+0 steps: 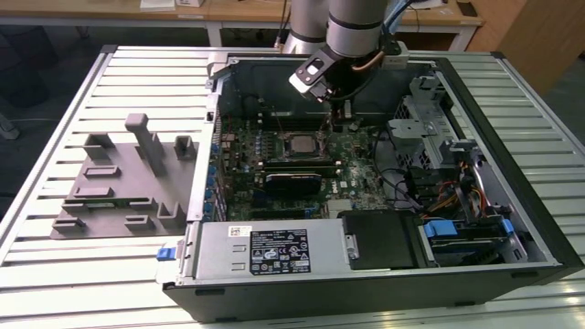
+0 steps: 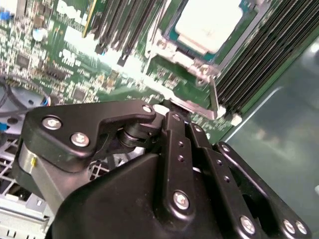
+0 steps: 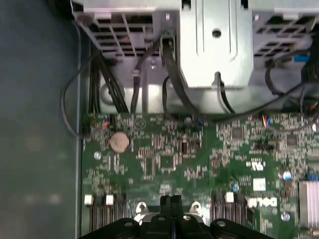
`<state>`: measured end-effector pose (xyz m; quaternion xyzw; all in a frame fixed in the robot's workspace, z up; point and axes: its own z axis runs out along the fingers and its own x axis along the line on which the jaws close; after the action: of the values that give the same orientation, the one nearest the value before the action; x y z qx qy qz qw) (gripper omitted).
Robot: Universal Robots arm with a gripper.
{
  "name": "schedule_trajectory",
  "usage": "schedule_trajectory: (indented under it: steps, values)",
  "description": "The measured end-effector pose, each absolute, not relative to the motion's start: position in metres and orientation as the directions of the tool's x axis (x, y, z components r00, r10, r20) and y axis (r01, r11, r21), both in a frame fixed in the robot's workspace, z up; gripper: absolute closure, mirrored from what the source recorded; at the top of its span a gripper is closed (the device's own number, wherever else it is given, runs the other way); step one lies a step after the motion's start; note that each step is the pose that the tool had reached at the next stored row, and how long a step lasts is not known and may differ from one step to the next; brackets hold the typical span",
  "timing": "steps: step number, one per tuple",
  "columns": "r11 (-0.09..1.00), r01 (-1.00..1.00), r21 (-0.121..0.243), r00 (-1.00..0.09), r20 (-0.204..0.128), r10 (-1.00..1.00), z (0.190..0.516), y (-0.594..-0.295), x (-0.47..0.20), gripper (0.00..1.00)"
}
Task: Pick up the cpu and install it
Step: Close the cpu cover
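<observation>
Tool (image 1: 340,120) first: its black fingers are drawn narrow, tips meeting with nothing between them in both wrist views (image 3: 172,200), and it hangs inside the case above the board, just beside the socket on the side toward the exterior view's right.

Below it all lies the slatted grey metal counter (image 1: 82,288). An open black computer case (image 1: 366,296) lies flat on it and runs from the middle to the edge at the exterior view's right. A grey moulded fixture tray (image 1: 101,221) sits near the edge at the exterior view's left. Inside the case, a silver power supply box (image 1: 219,252) lines the wall nearest the counter's near edge, and a green motherboard (image 1: 361,147) covers the floor.

Near the board's middle is the square metal socket frame (image 2: 187,59). The small flat square cpu with a silvery-gray top (image 1: 299,142) rests inside it (image 2: 209,22), apart from the tool, and looks seated.

Such a chip is probably light, thin and stiff. Its smooth metal top would be slippery and its underside contacts fragile. The two opposite rim edges seem the safest hold, keeping it level.
</observation>
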<state>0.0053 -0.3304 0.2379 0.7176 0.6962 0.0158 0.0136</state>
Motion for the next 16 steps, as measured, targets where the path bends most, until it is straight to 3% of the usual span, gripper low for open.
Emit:
schedule_trajectory:
  steps: [16]
  values:
    - [-0.034, 0.999, 0.041, 0.034, 0.004, 0.999, 0.238, -0.33, -0.011, 0.89]
